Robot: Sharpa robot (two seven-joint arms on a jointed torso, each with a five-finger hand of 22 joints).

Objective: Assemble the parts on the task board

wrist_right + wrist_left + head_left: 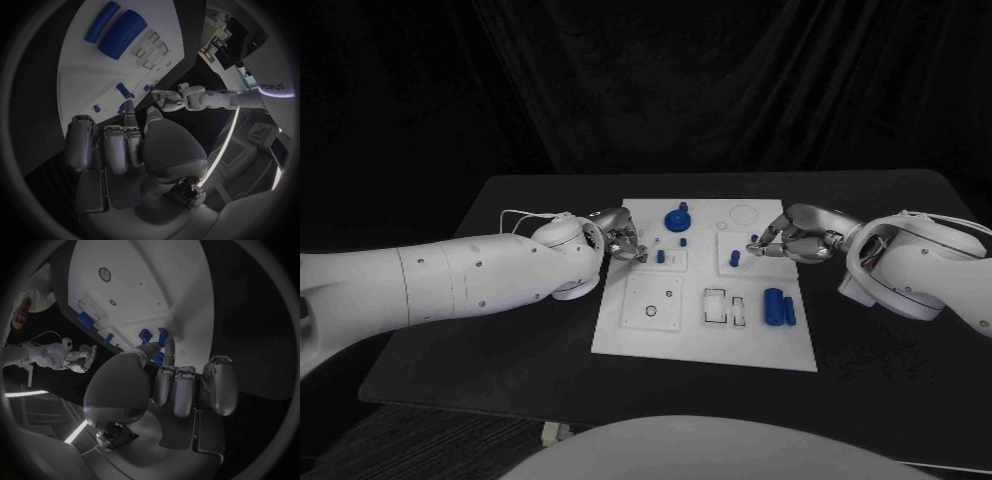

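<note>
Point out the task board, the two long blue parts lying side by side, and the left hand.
task board (762, 350), head view, bare near edge.
long blue parts (775, 305), head view, middle of the thicker one.
left hand (619, 240), head view, middle of hand.

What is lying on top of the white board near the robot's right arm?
Two blue cylinders, one thick and one thin, lie side by side on the task board. Whatever is under them is hidden.

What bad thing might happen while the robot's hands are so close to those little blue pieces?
The left hand pinches a small blue peg at its fingertips; a grip that small might slip. The right hand has its fingers close to another upright peg and might tip it. The two blue cylinders lie loose on the white board and might roll if it is bumped.
</note>
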